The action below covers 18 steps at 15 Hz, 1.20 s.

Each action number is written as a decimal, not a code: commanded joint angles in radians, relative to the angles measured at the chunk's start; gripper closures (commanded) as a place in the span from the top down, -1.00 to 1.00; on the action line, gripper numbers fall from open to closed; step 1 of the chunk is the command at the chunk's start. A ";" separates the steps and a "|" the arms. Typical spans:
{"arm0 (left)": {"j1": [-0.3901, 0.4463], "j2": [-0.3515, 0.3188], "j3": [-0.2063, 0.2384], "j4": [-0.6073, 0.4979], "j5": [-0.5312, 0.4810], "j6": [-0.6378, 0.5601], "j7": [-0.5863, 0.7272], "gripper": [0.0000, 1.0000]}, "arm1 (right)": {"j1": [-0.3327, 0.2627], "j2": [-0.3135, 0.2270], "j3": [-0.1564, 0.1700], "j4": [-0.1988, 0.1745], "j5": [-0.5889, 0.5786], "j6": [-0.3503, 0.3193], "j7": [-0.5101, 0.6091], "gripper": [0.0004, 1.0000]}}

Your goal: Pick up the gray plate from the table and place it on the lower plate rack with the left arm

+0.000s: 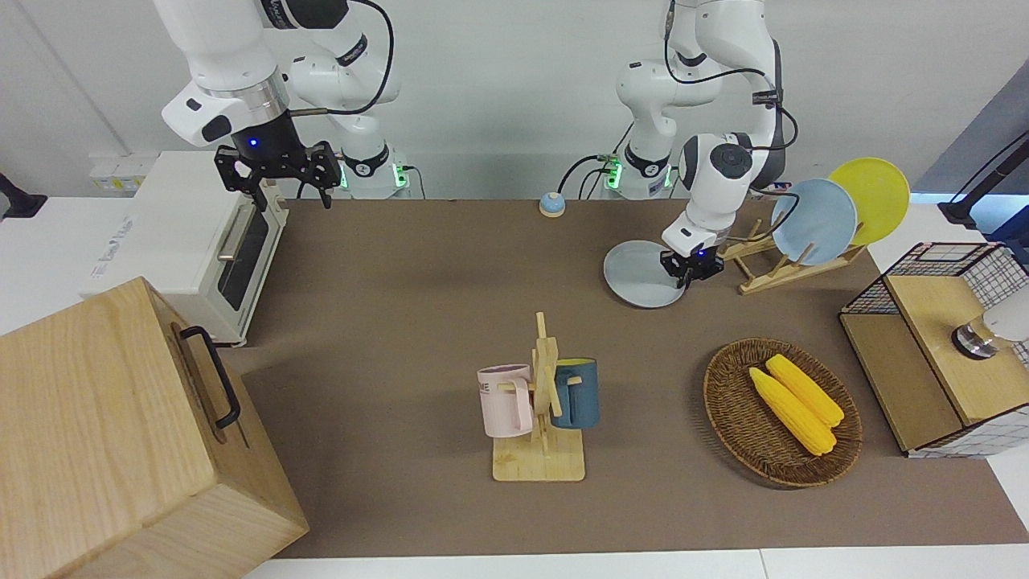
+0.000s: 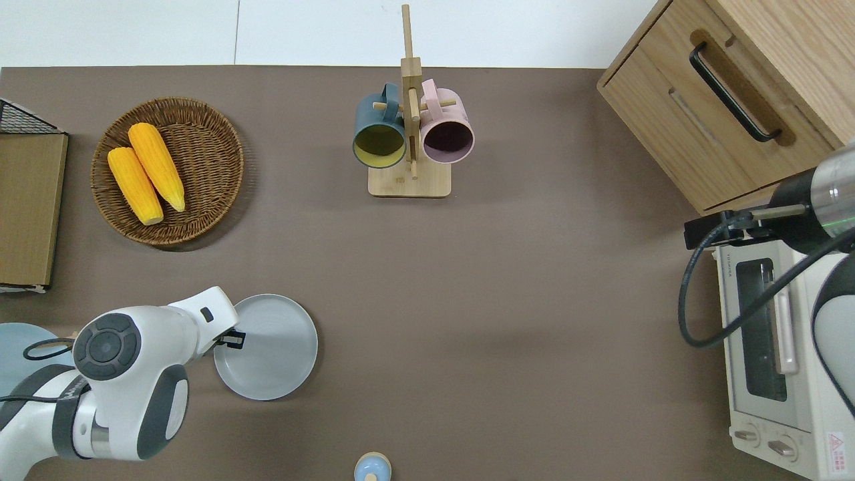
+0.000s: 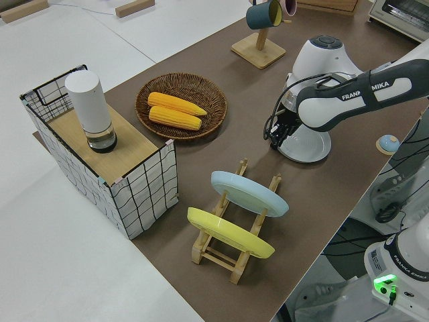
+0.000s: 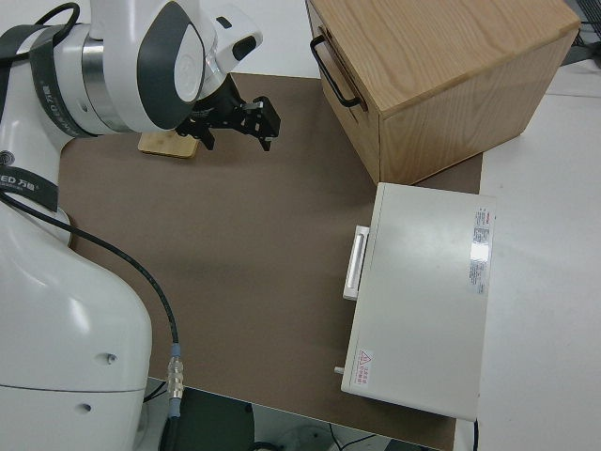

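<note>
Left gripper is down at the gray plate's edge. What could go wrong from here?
The left gripper sits at the rim of the gray plate, which lies flat on the table; an edge grasp may slip. The plate rack already holds the light blue plate and yellow plate, so insertion could knock them.

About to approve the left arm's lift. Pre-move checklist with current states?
1. Left gripper at the gray plate: ok, it is down at the plate's edge toward the rack.
2. Jaws closed on the rim: cannot tell.
3. Plate flat on the table: ok, it looks level, with nothing on it.
4. Free slot on the lower plate rack: cannot tell; the light blue plate and yellow plate lean in it, and any free slot is hard to make out.
5. Path from plate to rack: ok, bare tabletop between them.
6. Right arm parked: ok, right gripper open, holding nothing.
</note>
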 commanded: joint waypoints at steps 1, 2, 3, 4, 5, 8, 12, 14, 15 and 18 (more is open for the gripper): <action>0.005 -0.007 0.005 -0.020 0.019 0.013 -0.002 -1.00 | -0.022 0.010 0.021 0.020 -0.003 -0.016 0.015 0.97; 0.005 -0.007 0.005 -0.019 0.019 0.011 -0.002 -1.00 | -0.022 0.010 0.021 0.020 -0.003 -0.016 0.013 0.97; 0.008 -0.007 0.005 -0.019 0.019 0.007 -0.002 -1.00 | -0.022 0.010 0.021 0.020 -0.003 -0.016 0.015 0.97; 0.010 -0.009 0.005 -0.016 0.019 -0.004 0.000 -1.00 | -0.022 0.010 0.021 0.021 -0.003 -0.016 0.013 0.97; 0.010 -0.013 0.010 -0.011 0.019 -0.015 0.000 -1.00 | -0.022 0.010 0.021 0.020 -0.003 -0.016 0.013 0.97; 0.010 -0.027 0.011 -0.002 0.019 -0.041 0.001 -1.00 | -0.022 0.010 0.021 0.022 -0.003 -0.016 0.013 0.97; 0.011 -0.058 0.016 0.026 0.017 -0.127 0.021 -1.00 | -0.022 0.010 0.021 0.020 -0.003 -0.016 0.013 0.97; 0.013 -0.079 0.017 0.035 0.017 -0.162 0.026 -1.00 | -0.022 0.010 0.021 0.022 -0.003 -0.016 0.013 0.97; 0.013 -0.092 0.019 0.048 0.017 -0.195 0.027 -1.00 | -0.022 0.010 0.021 0.020 -0.003 -0.016 0.013 0.97; 0.010 -0.110 0.022 0.107 0.017 -0.309 0.026 -1.00 | -0.022 0.010 0.021 0.021 -0.003 -0.016 0.013 0.97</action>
